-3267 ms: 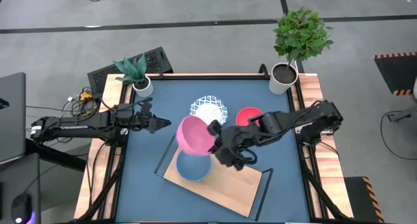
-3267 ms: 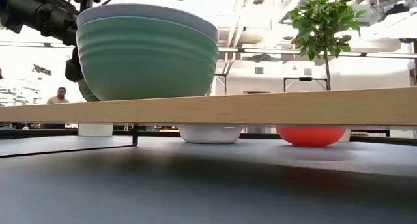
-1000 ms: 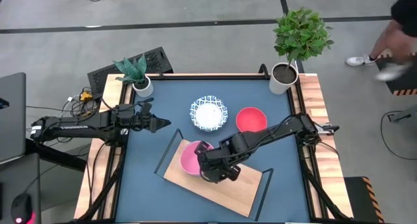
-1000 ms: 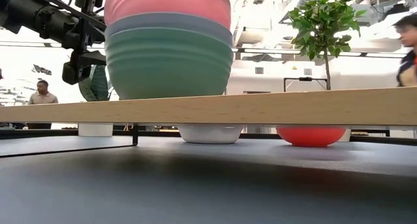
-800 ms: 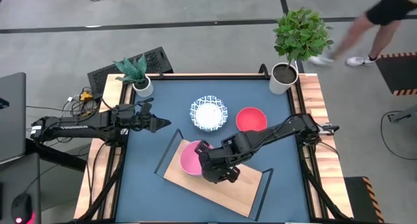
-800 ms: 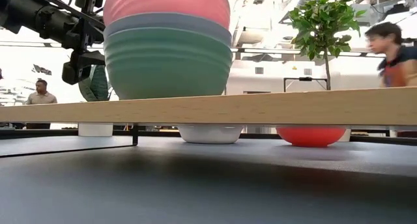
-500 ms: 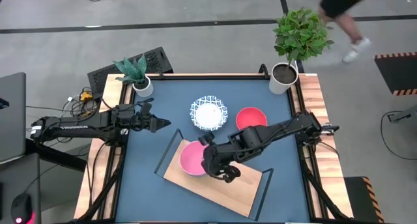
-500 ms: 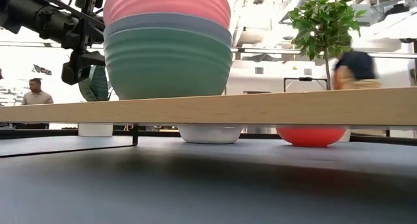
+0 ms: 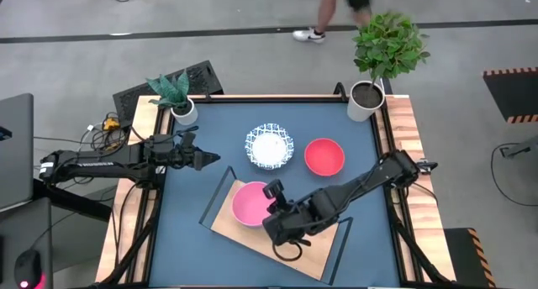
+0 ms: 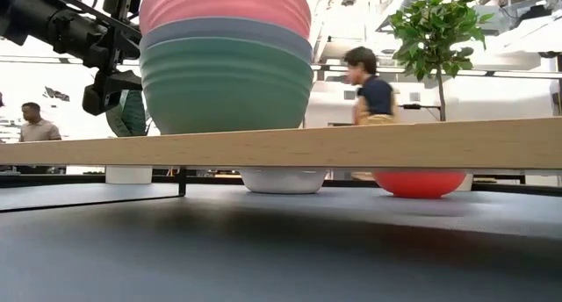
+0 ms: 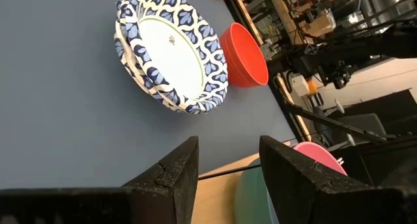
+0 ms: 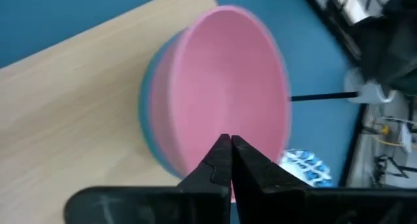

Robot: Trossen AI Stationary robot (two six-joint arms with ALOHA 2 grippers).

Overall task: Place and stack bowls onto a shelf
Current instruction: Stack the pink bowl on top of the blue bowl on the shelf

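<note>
A pink bowl (image 9: 248,203) sits on top of a stack on the far-left end of the light-wood shelf (image 9: 290,247). In the low view the pink bowl (image 10: 224,8) rests in a light blue bowl (image 10: 224,34), which rests in a teal-green bowl (image 10: 224,91) standing on the board (image 10: 351,144). A white bowl with a blue patterned rim (image 9: 271,146) and a red bowl (image 9: 324,156) stand on the tabletop behind the shelf. My right gripper (image 9: 273,194) is shut and empty, just beside and above the pink bowl's right rim (image 12: 228,87). My left gripper (image 9: 214,160) is open and empty at the table's left.
A tall potted plant (image 9: 363,100) stands at the far right corner and a small one (image 9: 183,111) at the far left corner. The shelf's black frame ends (image 9: 340,243) stick up at its short sides. A person (image 9: 340,7) walks past beyond the far edge.
My right gripper has drawn back from over the pink bowl toward the table's near edge, leaving most of the bowl in sight in the high view. The pink bowl stays seated on the stack. A person has walked from right to left beyond the far edge.
</note>
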